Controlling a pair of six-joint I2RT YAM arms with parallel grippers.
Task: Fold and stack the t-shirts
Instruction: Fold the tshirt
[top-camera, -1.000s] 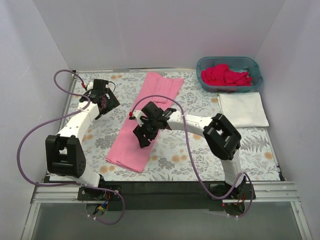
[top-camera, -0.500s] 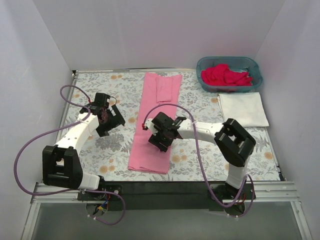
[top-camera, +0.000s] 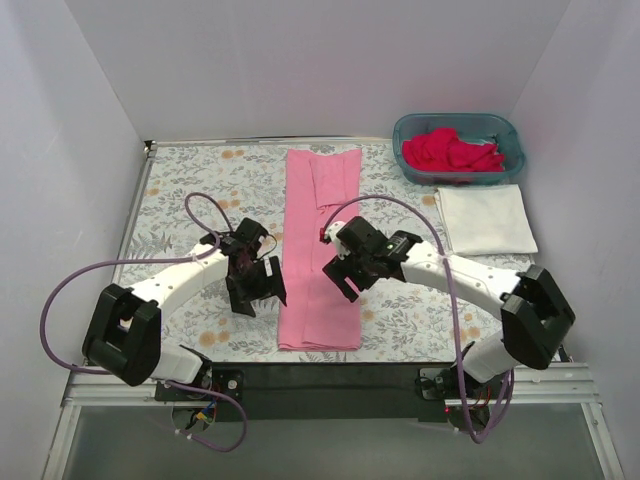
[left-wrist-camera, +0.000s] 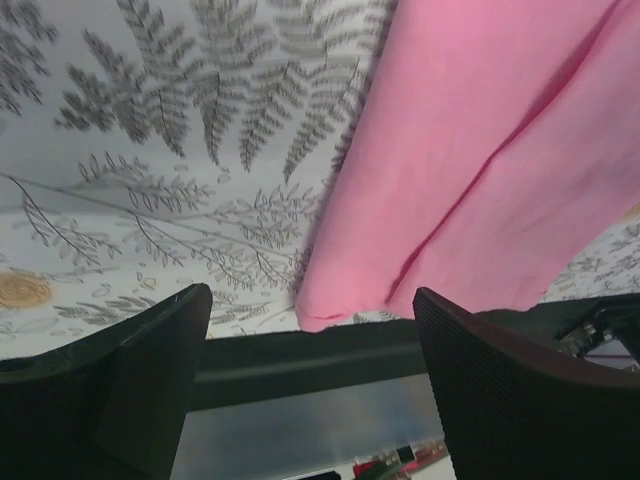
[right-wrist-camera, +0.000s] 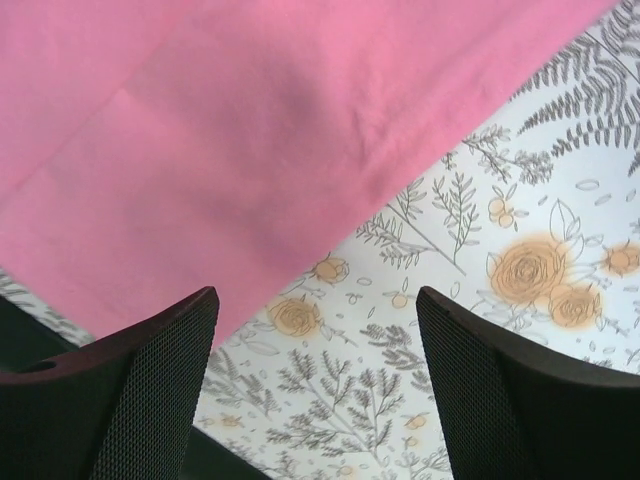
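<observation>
A light pink t-shirt (top-camera: 319, 250), folded into a long narrow strip, lies lengthwise down the middle of the floral cloth. My left gripper (top-camera: 260, 295) hovers open just left of its near end, with nothing between its fingers. In the left wrist view the strip's near corner (left-wrist-camera: 340, 300) lies ahead of the left gripper (left-wrist-camera: 310, 400). My right gripper (top-camera: 346, 278) hovers open at the strip's right edge, over the pink t-shirt (right-wrist-camera: 250, 130) and the cloth, and holds nothing (right-wrist-camera: 315, 390). A folded white t-shirt (top-camera: 487, 220) lies at the right. Deep pink-red t-shirts (top-camera: 450, 150) fill the basket.
The teal basket (top-camera: 510, 135) stands at the back right corner. The grey-and-orange floral cloth (top-camera: 200, 190) covers the table. A black strip (top-camera: 330, 372) runs along the near table edge, just below the pink strip's end. White walls enclose three sides.
The pink strip has swung from a diagonal to lie straight front to back. My left arm came in to its near left side; my right gripper moved to its right edge and opened wider.
</observation>
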